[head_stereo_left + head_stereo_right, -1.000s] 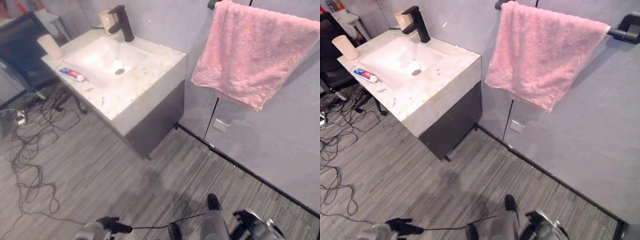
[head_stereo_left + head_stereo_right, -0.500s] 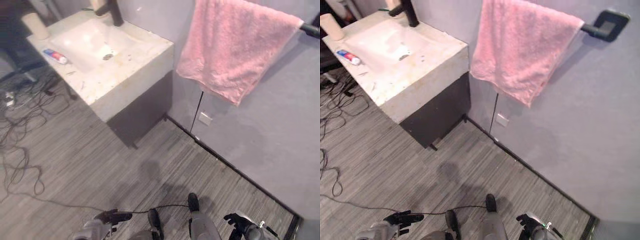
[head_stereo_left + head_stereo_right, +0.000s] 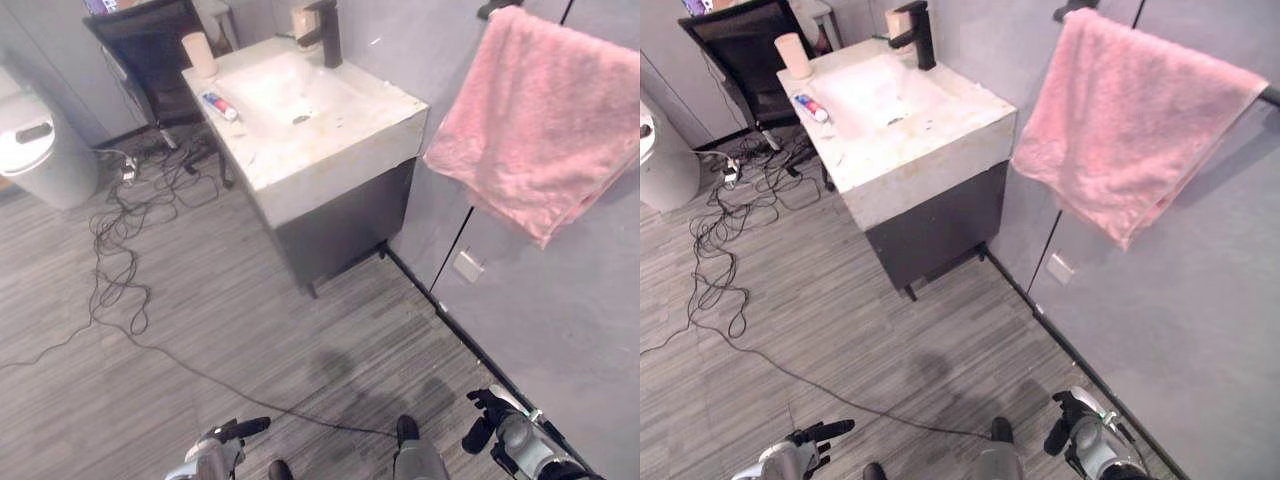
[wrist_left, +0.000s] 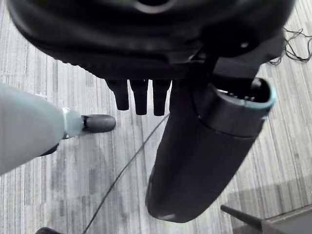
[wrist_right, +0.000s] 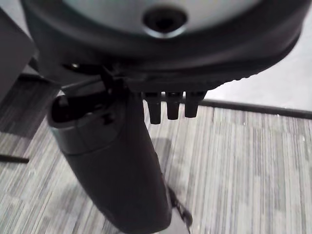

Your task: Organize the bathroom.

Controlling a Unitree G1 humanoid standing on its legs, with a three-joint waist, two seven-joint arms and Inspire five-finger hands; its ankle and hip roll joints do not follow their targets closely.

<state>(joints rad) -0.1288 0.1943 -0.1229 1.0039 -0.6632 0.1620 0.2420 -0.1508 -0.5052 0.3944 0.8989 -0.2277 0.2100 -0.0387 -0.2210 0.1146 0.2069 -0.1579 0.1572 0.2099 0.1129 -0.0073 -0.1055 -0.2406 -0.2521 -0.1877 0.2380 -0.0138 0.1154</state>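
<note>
Hands are both down low over the grey plank floor point(image 3: 250, 330), holding nothing. The left hand point(image 3: 222, 445) has its fingers point(image 4: 139, 100) hanging straight and relaxed with the thumb standing out beside them, just floor past the tips. Same deal with the right hand point(image 3: 492, 420): fingers point(image 5: 168, 106) straight and loose, thumb out, bare floor under it and the grey wall point(image 3: 1200, 330) just beside it.

Everything that needs tidying is well away from both hands, up ahead. The white sink counter point(image 3: 330, 150) on its dark cabinet point(image 3: 345, 225) sits far in front of the left hand. On it there's a toothpaste tube point(image 3: 219, 105) lying flat by the basin point(image 3: 285, 90), a beige cup point(image 3: 197, 52) standing at the far corner, and a black faucet point(image 3: 325, 30) at the back with a second pale cup point(image 3: 898, 22) right next to it.

A pink towel point(image 3: 545, 120) hangs draped over a black bar point(image 3: 1072, 12) on the wall, well above and ahead of the right hand.

Off past the left hand: loose cables point(image 3: 120, 260) on the floor, a black chair point(image 3: 745, 60) behind the counter, and a white toilet point(image 3: 40, 150).
</note>
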